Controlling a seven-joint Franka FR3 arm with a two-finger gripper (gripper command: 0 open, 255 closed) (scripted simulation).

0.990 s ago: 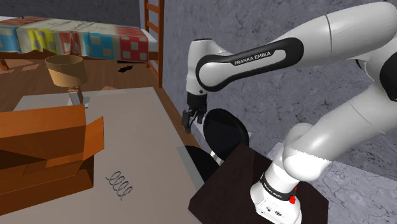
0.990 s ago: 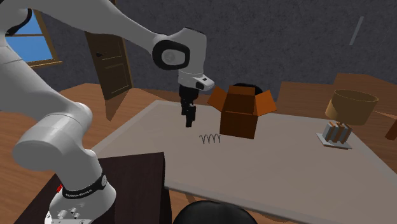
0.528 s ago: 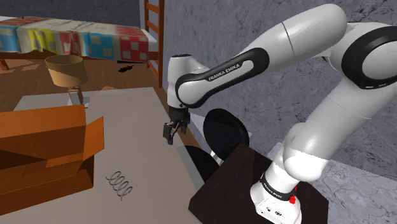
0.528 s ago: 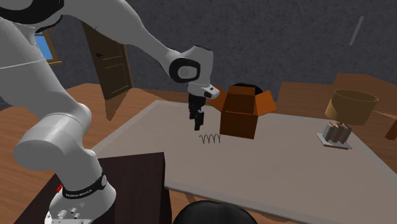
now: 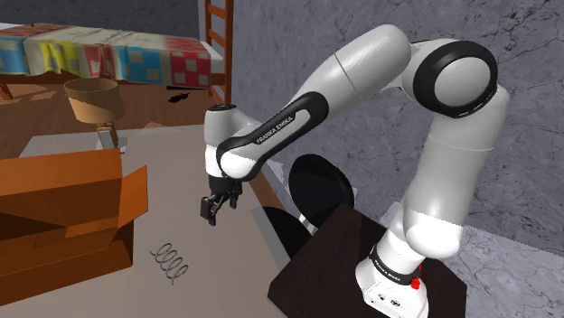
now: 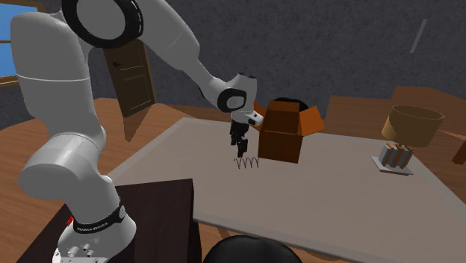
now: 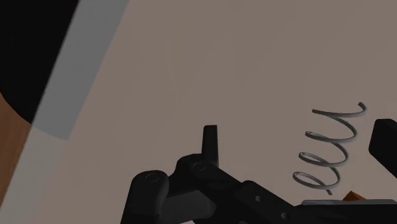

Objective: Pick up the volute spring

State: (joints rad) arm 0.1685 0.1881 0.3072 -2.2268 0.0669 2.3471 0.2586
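**One spring on a pale table, spread pincer above it**

Nearest stands one dark stand [image 5: 330, 257] with the white arm rising from it. Past it lies one pale grey-beige table [image 5: 194, 167], whose top carries three things. One thin dark volute spring [image 5: 170, 260] [image 6: 246, 163] [image 7: 331, 149] lies on its side just beside the open cardboard box [image 5: 63, 208] [image 6: 282, 136]. The single black gripper [image 5: 212, 210] [image 6: 239, 146] [image 7: 296, 135] hangs above the tabletop near the box, fingers spread apart. In the wrist view the spring sits between them, apparently untouched, though the view is too partial to be sure. One lamp [image 5: 93, 99] [image 6: 407, 125] with a tan shade stands well apart from the box, on the side away from the spring. Beyond the box are wood floor, grey mottled walls, one brown door [image 6: 131, 75], one ladder [image 5: 217, 50] and one bed with a patchwork quilt [image 5: 117, 54].
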